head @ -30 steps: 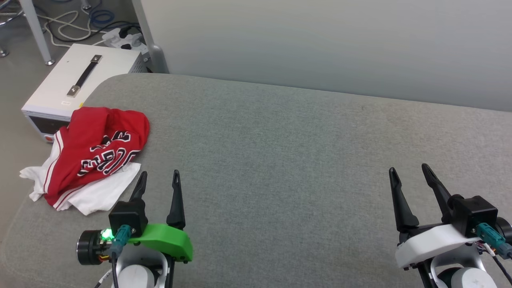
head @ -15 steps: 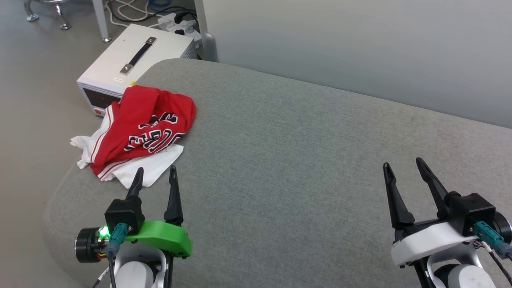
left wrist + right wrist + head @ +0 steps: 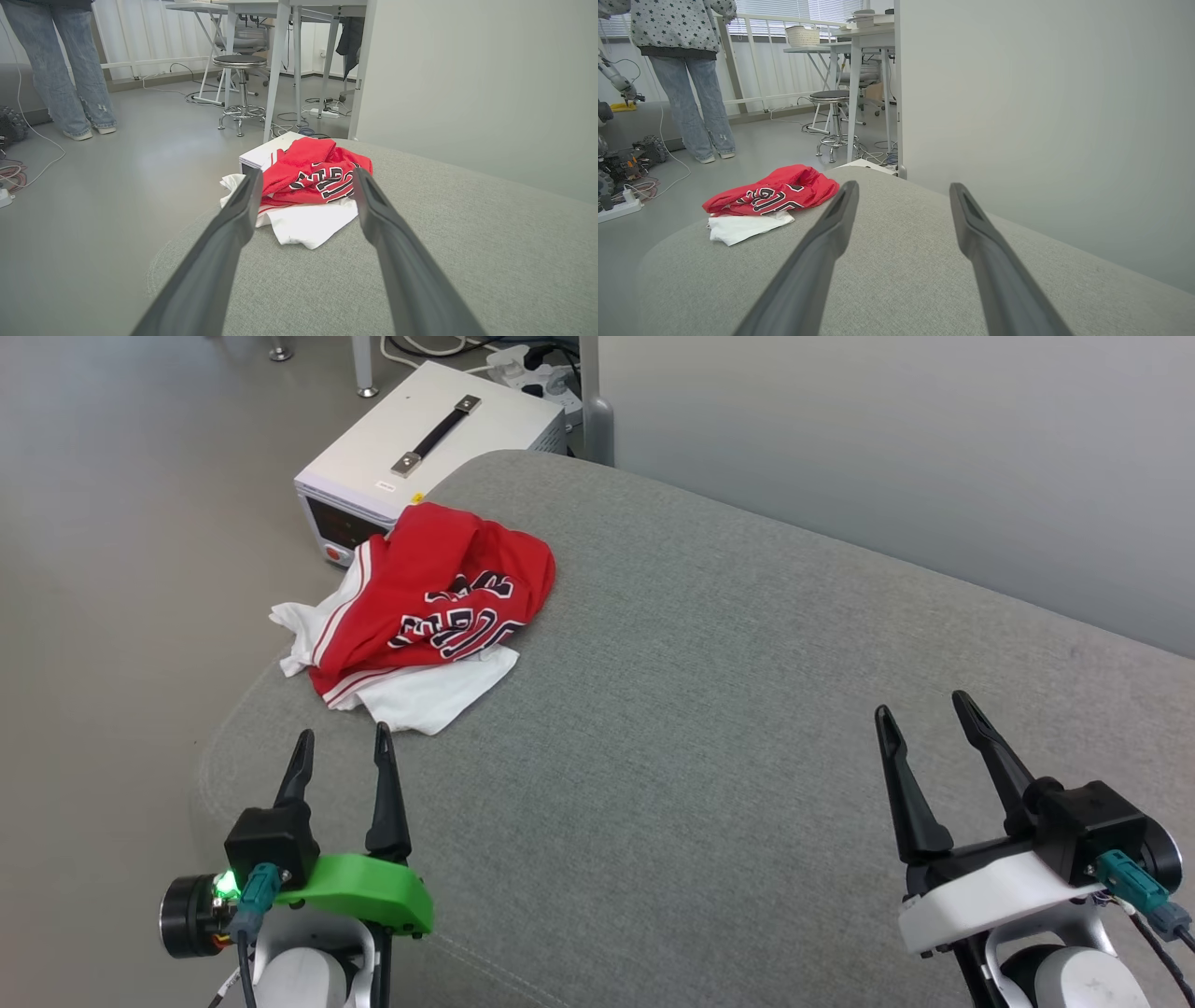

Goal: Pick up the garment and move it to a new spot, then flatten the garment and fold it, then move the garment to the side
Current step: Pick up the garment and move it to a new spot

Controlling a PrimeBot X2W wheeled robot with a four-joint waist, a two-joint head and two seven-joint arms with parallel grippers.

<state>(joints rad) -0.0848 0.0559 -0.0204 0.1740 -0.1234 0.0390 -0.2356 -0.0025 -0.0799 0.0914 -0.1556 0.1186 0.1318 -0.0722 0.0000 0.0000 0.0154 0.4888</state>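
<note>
Lying crumpled at the far left corner of the grey cushion point(image 3: 728, 728), one sleeve spilling over its edge, the garment point(image 3: 434, 607) sits just ahead of the left gripper point(image 3: 341, 739), which, like the right gripper point(image 3: 920, 707), hovers wide open and empty, apparently readied for the pick-up

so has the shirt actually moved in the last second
No. The shirt lies in the same heap at the grey cushion's corner, right by the white box. The whole picture slid, so the camera turned.

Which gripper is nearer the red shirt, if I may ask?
The left gripper, green-cased, just short of the shirt; the white-cased right gripper is far across.
</note>
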